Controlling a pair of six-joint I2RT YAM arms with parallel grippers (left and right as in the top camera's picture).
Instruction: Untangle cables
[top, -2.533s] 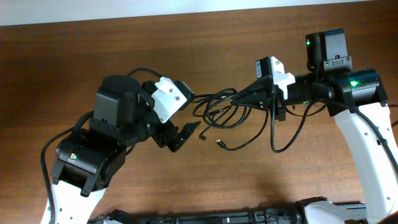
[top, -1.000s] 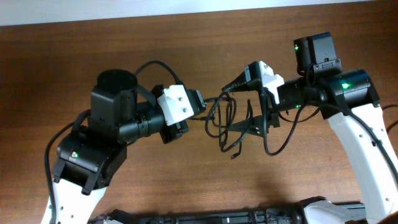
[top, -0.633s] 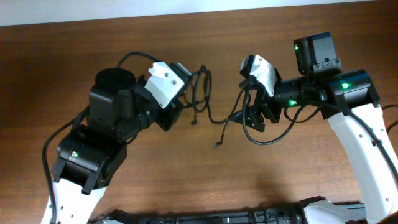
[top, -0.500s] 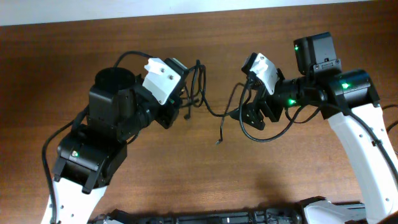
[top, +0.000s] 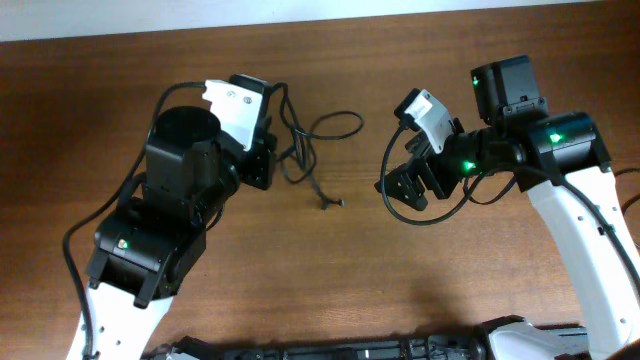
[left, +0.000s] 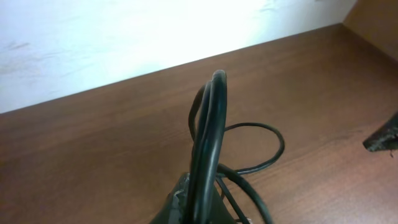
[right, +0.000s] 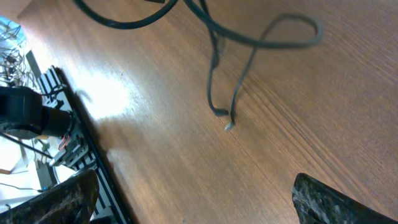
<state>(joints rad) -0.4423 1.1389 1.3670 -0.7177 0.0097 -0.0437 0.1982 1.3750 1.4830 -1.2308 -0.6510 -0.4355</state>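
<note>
- The thin black flexible cables (top: 318, 128) hung in the air above the brown wooden worktop (top: 300, 285), left of centre and just right of the left gripper (top: 262, 160).
- The left gripper's jaws were clamped shut on the cables. In the left wrist view several strands (left: 208, 130) rose together from the grip (left: 194, 198) and folded over at the top.
- From that bunch one open loop (top: 340, 122) spread to the right, in the air above the wood.
- A loose tail ran toward the near side and ended in a small plug (top: 336, 204) hanging above the worktop.
- Whether the strands were knotted inside the grip could not be told.
- The right gripper (top: 402, 186) stood well apart from the cables, to their right, and touched none of them.
- Its jaws were spread wide with nothing between them. In the right wrist view its dark fingers (right: 56, 199) sat at the two lower corners, with bare wood between.
- The same view showed the loop and two trailing ends (right: 231, 93) well beyond the fingers.
- A black wire (top: 425, 217) fixed to the right arm hung in a curve beside that gripper.
</note>
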